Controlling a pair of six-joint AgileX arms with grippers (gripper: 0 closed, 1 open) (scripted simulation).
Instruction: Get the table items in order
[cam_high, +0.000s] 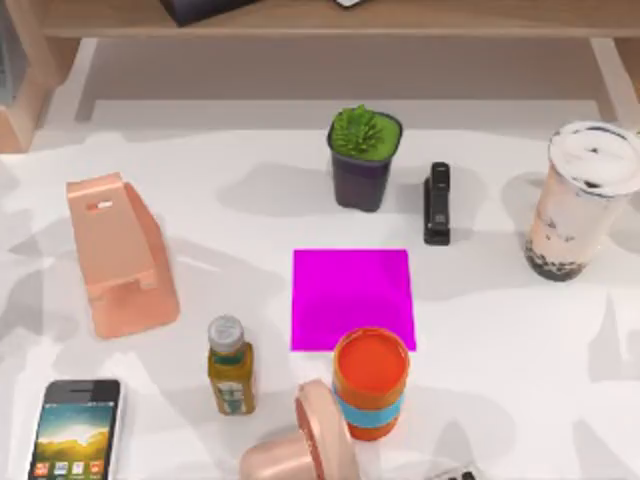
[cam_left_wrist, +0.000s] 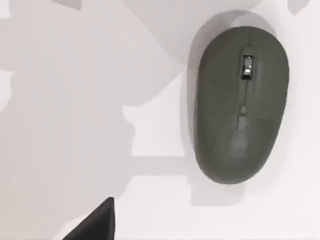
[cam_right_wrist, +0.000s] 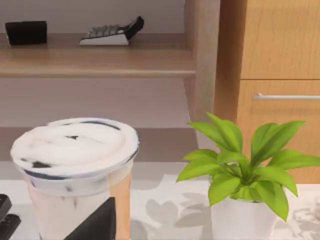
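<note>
Simulated office desk

A white table carries a stapler at 1 o'clock, a phone stand at 9, a mouse; behind, a wooden shelf holds a calculator.

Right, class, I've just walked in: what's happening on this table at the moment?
Nothing is held yet. The left wrist camera looks down on the dark grey mouse lying on the white table; the right one faces the milk-tea cup, upright at the table's right. The smartphone lies at the near left corner.
</note>
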